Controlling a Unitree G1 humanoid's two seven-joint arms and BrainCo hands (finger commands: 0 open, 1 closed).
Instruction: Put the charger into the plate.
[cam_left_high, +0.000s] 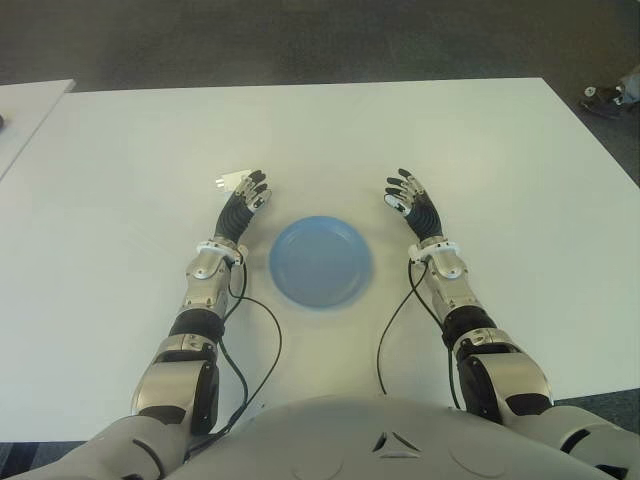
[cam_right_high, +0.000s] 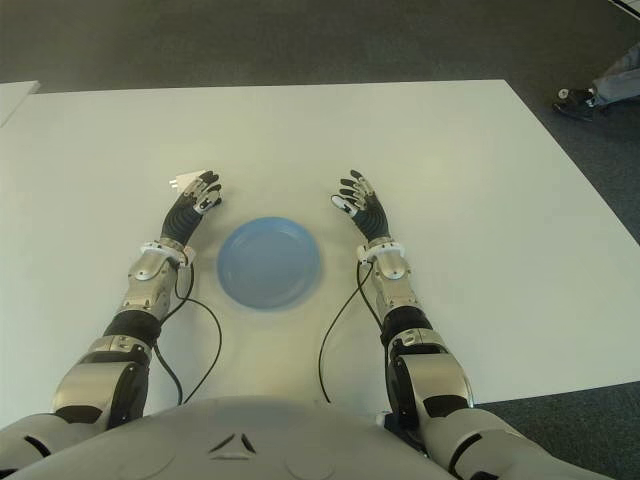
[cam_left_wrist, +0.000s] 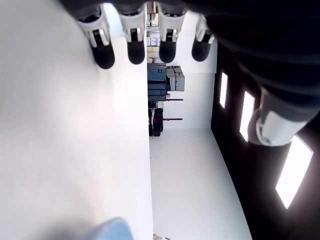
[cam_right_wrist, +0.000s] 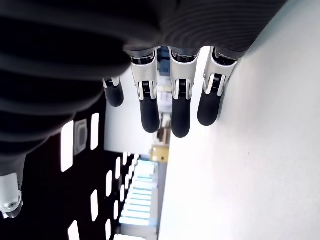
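Note:
A small white charger (cam_left_high: 231, 181) lies on the white table (cam_left_high: 320, 140), just to the left of the fingers of my left hand (cam_left_high: 250, 193). Whether the fingertips touch it I cannot tell. The left hand's fingers (cam_left_wrist: 135, 47) are stretched out straight with nothing in them. A round blue plate (cam_left_high: 320, 261) sits between my two forearms, to the right of the left hand and nearer to me than the charger. Nothing lies in the plate. My right hand (cam_left_high: 405, 192) shows to the right of the plate, its fingers (cam_right_wrist: 180, 110) spread and holding nothing.
Black cables (cam_left_high: 262, 350) run from both wrists across the table toward my body. A second white table (cam_left_high: 25, 105) stands at the far left. A person's shoe (cam_left_high: 610, 97) shows on the dark floor at the far right.

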